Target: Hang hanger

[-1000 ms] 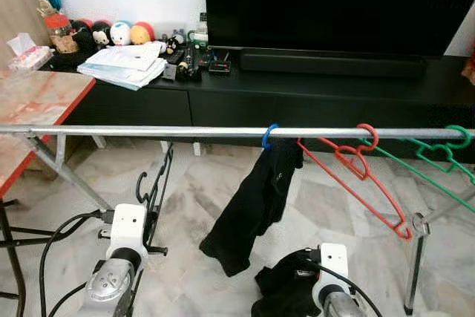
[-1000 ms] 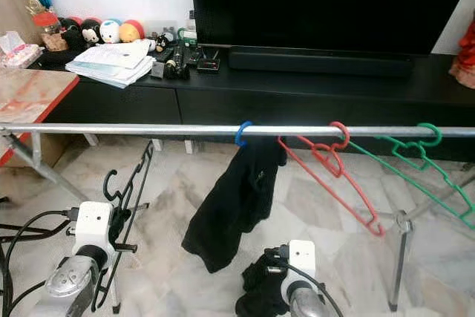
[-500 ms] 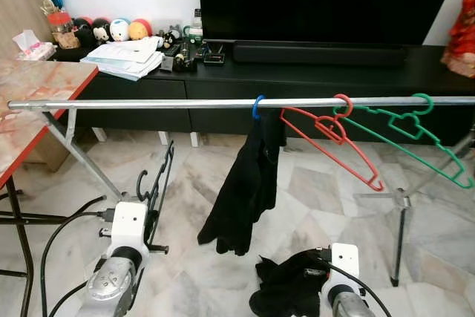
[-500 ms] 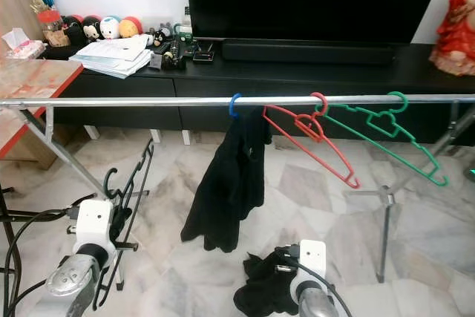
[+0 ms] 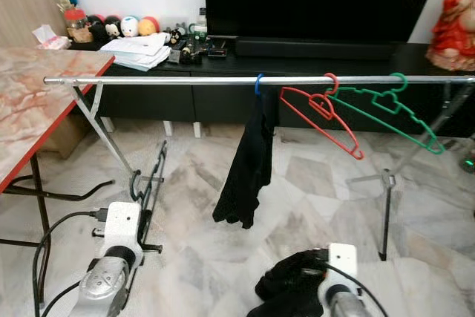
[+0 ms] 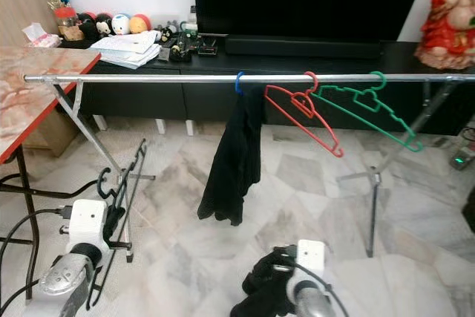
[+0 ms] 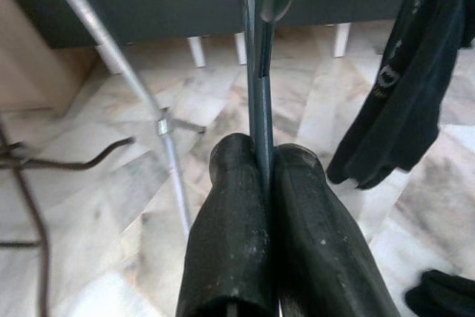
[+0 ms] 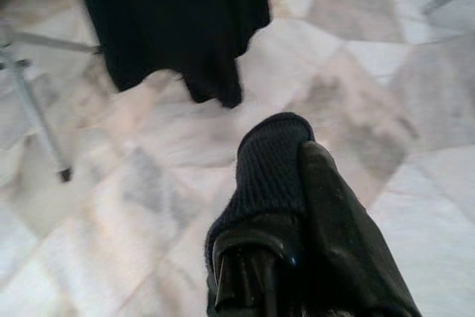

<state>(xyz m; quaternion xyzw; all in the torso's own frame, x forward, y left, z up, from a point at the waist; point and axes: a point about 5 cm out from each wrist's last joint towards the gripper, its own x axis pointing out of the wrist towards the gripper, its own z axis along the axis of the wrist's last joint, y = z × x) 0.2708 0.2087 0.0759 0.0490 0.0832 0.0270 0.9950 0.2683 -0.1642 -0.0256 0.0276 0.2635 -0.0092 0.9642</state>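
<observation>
Marble floor, TV console behind | rail carries garment, red hanger, green hanger | left gripper low, clamped on black hanger, below rail | right gripper low, closed on dark cloth
</observation>
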